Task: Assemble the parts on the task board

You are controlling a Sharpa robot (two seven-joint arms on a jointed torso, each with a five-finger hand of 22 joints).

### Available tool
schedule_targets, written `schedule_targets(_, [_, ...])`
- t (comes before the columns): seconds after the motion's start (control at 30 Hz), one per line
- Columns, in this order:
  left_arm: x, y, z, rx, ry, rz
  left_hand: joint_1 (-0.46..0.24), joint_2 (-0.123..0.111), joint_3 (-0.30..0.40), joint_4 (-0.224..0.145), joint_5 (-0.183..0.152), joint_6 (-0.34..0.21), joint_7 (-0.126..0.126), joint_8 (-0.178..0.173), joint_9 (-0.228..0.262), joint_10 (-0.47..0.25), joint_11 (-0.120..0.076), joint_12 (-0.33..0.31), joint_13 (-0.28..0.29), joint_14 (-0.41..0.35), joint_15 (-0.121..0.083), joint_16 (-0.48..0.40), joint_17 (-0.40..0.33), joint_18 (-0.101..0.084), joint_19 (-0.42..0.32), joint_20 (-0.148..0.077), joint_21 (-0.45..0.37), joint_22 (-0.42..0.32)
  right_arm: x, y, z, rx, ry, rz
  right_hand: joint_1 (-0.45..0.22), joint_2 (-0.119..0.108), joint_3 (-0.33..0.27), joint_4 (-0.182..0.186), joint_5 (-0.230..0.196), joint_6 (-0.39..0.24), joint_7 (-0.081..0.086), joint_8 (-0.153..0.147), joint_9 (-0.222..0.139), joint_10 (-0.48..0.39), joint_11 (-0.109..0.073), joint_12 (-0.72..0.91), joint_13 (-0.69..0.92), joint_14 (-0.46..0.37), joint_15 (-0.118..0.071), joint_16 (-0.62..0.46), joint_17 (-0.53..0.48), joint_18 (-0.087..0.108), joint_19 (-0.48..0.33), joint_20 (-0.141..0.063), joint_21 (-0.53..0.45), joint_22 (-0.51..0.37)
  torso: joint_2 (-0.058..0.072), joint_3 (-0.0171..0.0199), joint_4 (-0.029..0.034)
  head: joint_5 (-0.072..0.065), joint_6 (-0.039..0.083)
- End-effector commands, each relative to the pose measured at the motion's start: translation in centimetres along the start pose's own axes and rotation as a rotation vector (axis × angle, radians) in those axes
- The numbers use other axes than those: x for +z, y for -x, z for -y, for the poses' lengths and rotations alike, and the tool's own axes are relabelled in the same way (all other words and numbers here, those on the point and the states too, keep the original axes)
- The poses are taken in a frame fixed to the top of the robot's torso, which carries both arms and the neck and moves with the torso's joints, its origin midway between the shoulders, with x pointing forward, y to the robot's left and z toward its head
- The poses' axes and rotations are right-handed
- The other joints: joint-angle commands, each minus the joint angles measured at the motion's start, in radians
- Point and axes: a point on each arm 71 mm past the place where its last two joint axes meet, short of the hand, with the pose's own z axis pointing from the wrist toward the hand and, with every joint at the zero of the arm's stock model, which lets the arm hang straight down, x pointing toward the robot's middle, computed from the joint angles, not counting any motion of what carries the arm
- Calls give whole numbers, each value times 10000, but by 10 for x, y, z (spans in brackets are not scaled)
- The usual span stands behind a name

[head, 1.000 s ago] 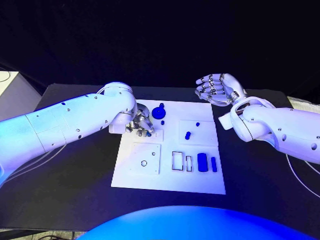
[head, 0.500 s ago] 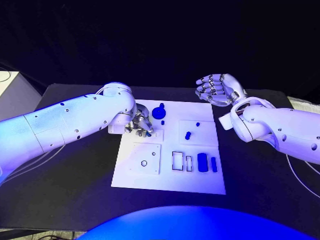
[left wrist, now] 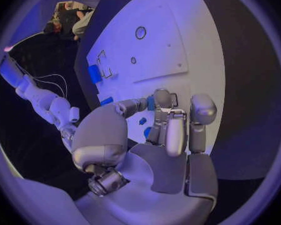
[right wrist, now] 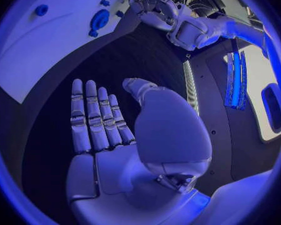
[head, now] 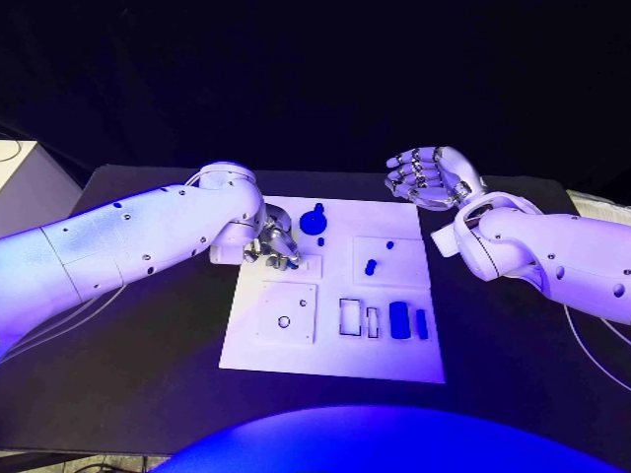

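Left robot hand: fingers curled down on task board, grasp unclear | right robot hand: open, empty

- task board mid tabletop
- left hand over board's 11 o'clock corner
- right hand off board, 1 o'clock
- parts toward 4 o'clock

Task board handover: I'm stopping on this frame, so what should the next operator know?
Left hand is down at the task board's far left, fingers curled over small blue parts; whether it grips one is unclear. Right hand is raised off the board's far right corner, open, holding nothing. A round blue part lies at the far edge, two oblong ones nearer. Beside them, outlined slots are unfilled, so assembly remains.
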Motion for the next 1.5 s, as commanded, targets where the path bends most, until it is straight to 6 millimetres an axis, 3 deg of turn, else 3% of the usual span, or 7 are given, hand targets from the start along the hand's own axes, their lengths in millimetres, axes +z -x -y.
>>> schedule_targets(0.03, [0, -3, -1, -33, -105, -401, 25, 86, 2842, -2874, -68, 73, 1, 0, 16, 28, -34, 28, -9, 686, -79, 31, 1688, -198, 48, -16, 50, 13, 0, -2, -1, 38, 132, -146, -95, -36, 1, -68, 41, 96, 594, -17, -13, 39, 12, -37, -9, 12, 66, -15, -9, 126, -83, 11, -20, -8, -5, 6, 5, 23, 2])
schedule_targets(1.5, [1, 3, 1, -276, -229, 383, -22, 97, 2856, -2878, -57, 112, 1, -9, 20, 86, -33, 51, 33, 699, -81, 43, 1716, -217, 98, -21, 101, 105, 0, -2, -1, 46, 143, -159, -101, -28, 1, -87, 53, 103, 596, -20, -24, 46, 13, -43, -52, 23, 68, -38, -43, 127, -79, 14, -17, -65, -2, -1, 3, 2, 2])
